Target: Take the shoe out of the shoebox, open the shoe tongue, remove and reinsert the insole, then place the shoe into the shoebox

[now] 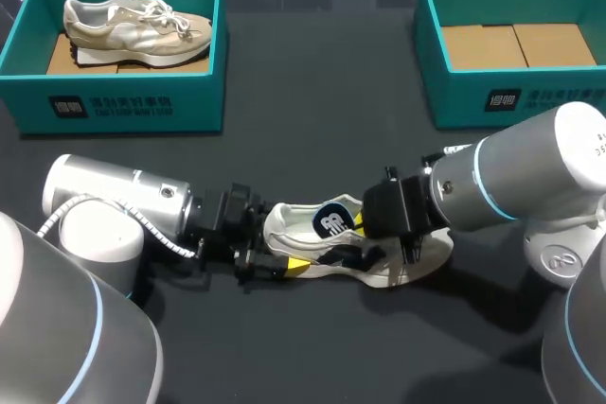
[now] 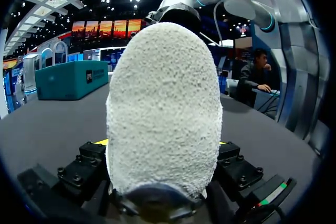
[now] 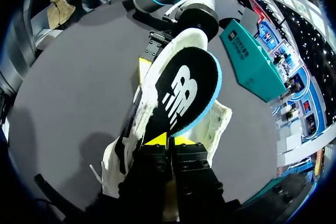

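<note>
Your right pincer [image 3: 169, 140] is clenched on the near end of the insole [image 3: 184, 90], with its yellow tips pressed onto it from both sides. The insole is black with a white mark and a blue edge, and it stands tilted up out of the opening of the shoe [image 3: 218, 121], its far end pointing toward your other arm. Your left pincer [image 2: 164, 145] is grasping the shoe by its fuzzy white heel, one finger on each side, and the heel fills most of what that wrist camera sees. The shoe lies on the dark desk [image 1: 312, 92] between your two arms, near the middle, heel toward the left arm and toe under the right arm's wrist. Well apart from it, at the far left of the desk, the teal left shoebox [image 1: 123, 106] holds a second shoe [image 1: 137, 26], pale and laced, lying on cardboard. At the far right, the teal right shoebox [image 1: 511, 101] shows its cardboard floor.
</note>
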